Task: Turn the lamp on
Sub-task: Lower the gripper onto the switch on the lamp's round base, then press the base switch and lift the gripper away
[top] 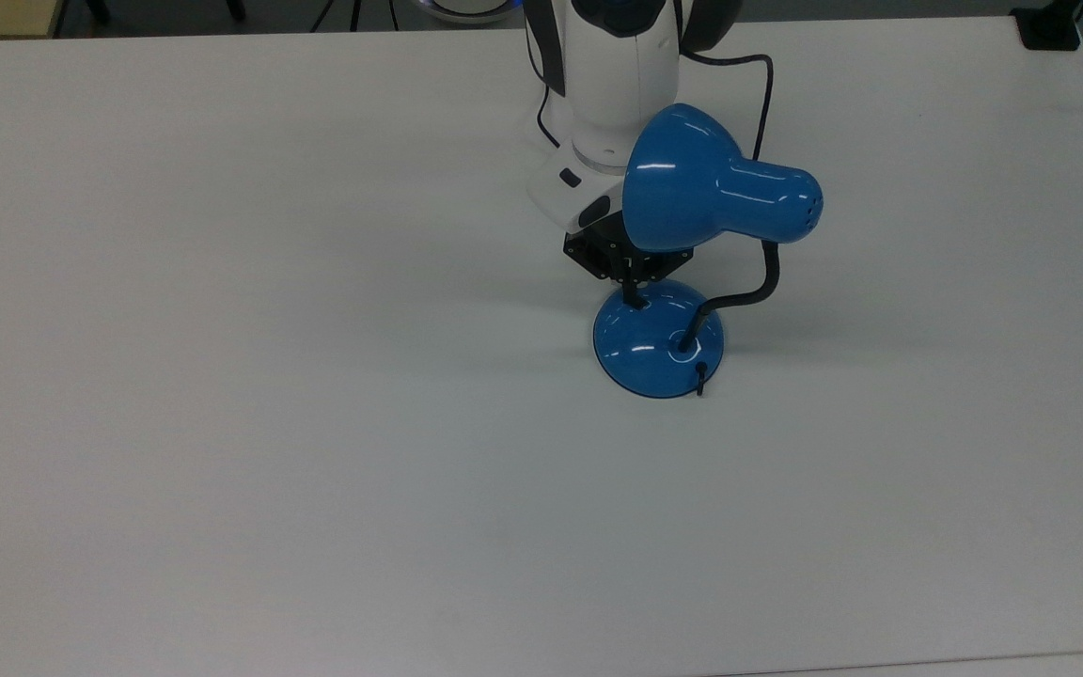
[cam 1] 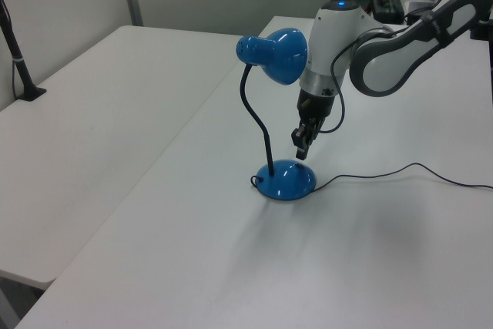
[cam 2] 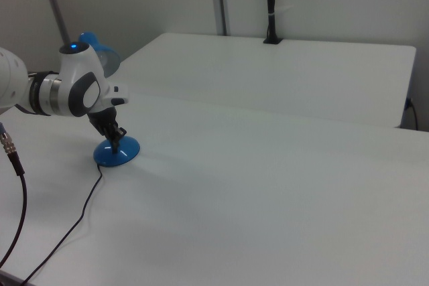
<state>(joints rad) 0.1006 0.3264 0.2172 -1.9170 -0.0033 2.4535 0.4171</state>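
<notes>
Pincer [top: 634,299] pressed together, tip down at base of lamp [top: 659,337] on bench [top: 222,376], beneath shade; risks glancing off glossy dome, missing switch, shoving light base aside.

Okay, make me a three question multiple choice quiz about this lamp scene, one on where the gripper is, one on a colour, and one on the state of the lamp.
1. Where is the gripper?
A. Over the lamp's base
B. Above the shade
C. At the table's far corner

2. What colour is the lamp?
A. Red
B. Blue
C. Yellow

3. How does the lamp stand?
A. Lying on its side
B. Hanging from the arm
C. Upright on its base on the table

Answers:
1. A, in the top view the gripper's tip sits over the base's upper edge, below the shade.
2. B, shade and base are glossy blue in the top view and the left view.
3. C, the left view shows the base flat on the table, the neck rising from it.
</notes>
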